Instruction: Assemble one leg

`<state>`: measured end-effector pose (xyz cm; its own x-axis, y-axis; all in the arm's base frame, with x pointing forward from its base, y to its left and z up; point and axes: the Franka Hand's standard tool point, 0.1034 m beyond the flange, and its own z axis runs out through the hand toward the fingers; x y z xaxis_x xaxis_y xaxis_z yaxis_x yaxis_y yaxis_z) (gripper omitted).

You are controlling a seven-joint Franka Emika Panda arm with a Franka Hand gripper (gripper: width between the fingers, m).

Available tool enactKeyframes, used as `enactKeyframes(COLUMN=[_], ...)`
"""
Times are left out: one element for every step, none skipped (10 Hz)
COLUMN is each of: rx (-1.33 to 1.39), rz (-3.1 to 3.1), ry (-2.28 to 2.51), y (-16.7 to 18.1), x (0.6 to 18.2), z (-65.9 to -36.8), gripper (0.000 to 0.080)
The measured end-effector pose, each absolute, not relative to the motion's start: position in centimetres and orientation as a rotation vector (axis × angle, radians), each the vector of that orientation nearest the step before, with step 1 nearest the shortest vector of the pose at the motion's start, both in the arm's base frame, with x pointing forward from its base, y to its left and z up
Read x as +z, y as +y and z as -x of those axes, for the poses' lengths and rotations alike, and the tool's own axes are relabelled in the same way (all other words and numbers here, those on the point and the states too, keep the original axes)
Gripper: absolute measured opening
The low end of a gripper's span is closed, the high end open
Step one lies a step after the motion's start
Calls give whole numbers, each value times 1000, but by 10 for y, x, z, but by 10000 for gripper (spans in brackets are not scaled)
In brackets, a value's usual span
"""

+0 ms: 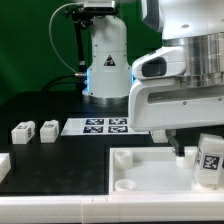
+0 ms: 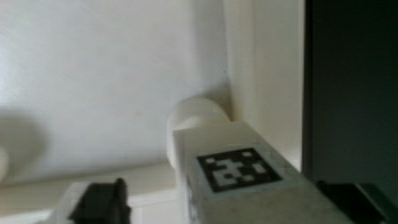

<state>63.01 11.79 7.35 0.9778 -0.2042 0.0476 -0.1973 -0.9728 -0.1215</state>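
Pincer open astride tagged leg, on white panel, ext. view's right.

The white leg bears a black-and-white square-patterned tag; the panel is white, the table black.

Low, close exterior view toward the arm; wrist view tight on the leg, in both.

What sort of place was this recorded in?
Probably a robotics lab bench: a black table with a marker board, loose tagged legs and a robot arm behind.
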Motion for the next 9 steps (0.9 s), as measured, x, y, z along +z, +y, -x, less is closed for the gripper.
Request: enactKeyframes(rx=[-76, -69, -63, -48, -19, 17, 54, 98, 134], rz=[2972, 2949, 2927, 2871, 2769, 2618, 2452, 2276, 2100], ry=[498, 610, 698, 865, 1090, 1376, 1637, 1844, 2025], y=[119, 119, 120, 119, 118, 118, 119, 120, 120], x=[73, 73, 73, 74, 73, 73, 73, 73, 73], z=[-630, -630, -630, -630, -632, -633, -633, -634, -635], gripper=[451, 291, 292, 292, 292, 292, 292, 292, 292])
